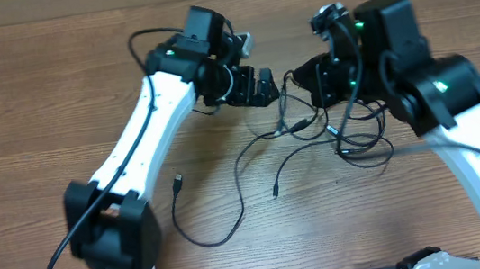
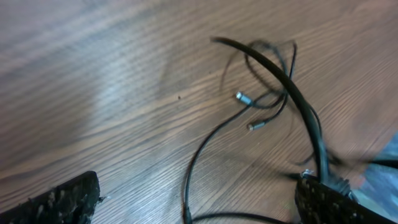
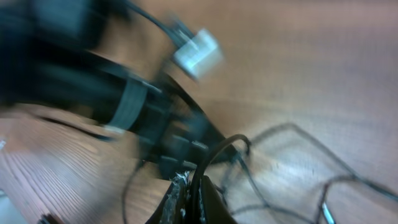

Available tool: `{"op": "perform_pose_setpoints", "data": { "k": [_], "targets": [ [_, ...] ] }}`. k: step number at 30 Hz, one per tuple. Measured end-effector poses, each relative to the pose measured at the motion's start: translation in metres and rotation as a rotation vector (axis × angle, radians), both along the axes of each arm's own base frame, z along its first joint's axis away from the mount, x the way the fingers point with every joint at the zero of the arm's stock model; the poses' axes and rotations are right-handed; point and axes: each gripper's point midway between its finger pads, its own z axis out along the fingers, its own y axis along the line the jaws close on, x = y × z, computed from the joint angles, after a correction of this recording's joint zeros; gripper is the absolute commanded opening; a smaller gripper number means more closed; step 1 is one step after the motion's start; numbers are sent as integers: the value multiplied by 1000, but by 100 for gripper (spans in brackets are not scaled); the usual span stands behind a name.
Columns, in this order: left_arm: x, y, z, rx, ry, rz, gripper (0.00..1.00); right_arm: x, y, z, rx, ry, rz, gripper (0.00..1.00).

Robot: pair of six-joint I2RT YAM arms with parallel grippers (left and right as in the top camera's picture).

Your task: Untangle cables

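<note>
Two cables point(image 1: 341, 134): thin black cords bunched in a loose snarl on the table point(image 1: 55, 101), just below my right gripper point(image 1: 310, 77). One long loop point(image 1: 211, 239) trails off toward my left arm's side.
Right fingers: my wrist view is blurred, but the right gripper point(image 3: 189, 199) looks drawn narrow, with a cord point(image 3: 217, 146) arching up out of it. I judge that I have one strand pinched.
Left fingers: my left gripper point(image 1: 269, 86) stands wide in its own view point(image 2: 199, 204), with nothing between the pads. A cord runs close by one finger point(image 2: 336, 202); I cannot tell whether it touches.
Free ends: one plug point(image 1: 178, 181) lies well apart from the snarl and a second plug point(image 1: 275, 190) lies nearer it. Two small silvery tips point(image 2: 244, 98) show beside the crossing strands.
Handling, my guess: light and limp, with no stiffness to push against. Any pull will drag the neighbouring loops along. The jacket looks smooth, so it may slide through a light pinch.
Where I would hold: on a bare run of cord just beside the snarl, or close behind a plug, not on the crossing itself.
Risk: a plug may catch in a loop, and pulling could tighten the snarl.
</note>
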Motion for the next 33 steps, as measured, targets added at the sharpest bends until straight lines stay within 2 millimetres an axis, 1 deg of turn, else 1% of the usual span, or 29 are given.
{"op": "perform_pose_setpoints", "data": {
  "k": [3,4,5,8,11,13,16,18,20,21,23,25,26,28,30,31,33],
  "targets": [
    [-5,-15,-28,19,55,-35,100,-10,1,35,55,-111,25,4],
    [-7,-18,-35,24,67,-42,100,-14,2,43,70,-138,35,4],
    [-9,-22,-43,32,85,-49,97,-18,2,52,84,-165,43,4],
    [-13,-26,-64,48,135,-53,94,-26,-1,67,101,-215,48,4],
    [-13,-25,-79,62,171,-44,94,-25,-7,73,97,-242,28,4],
    [-11,-22,-84,67,182,-35,94,-20,-14,74,82,-254,-8,4],
    [-7,-15,-85,66,189,-16,94,-9,-26,78,69,-282,-73,4],
    [-3,-6,-85,63,199,6,92,-4,-32,79,58,-292,-114,4],
    [4,6,-85,59,207,36,90,-1,-37,72,44,-263,-148,4],
    [8,13,-84,54,209,53,90,0,-39,65,33,-234,-163,4],
    [17,30,-83,51,215,96,89,6,-43,45,-2,-163,-198,4],
    [24,52,-80,50,226,147,89,21,-47,17,-45,-75,-256,4],
    [26,61,-77,50,229,168,89,27,-48,6,-58,-43,-278,4],
    [31,87,-66,43,234,229,95,46,-48,-18,-83,8,-319,4],
    [34,107,-52,20,231,275,98,62,-44,-26,-79,3,-322,4],
    [35,114,-46,2,227,285,98,67,-41,-24,-68,-15,-317,4],
    [37,123,-29,-70,196,265,98,78,-34,-11,-31,-82,-295,4]
  ]
}}
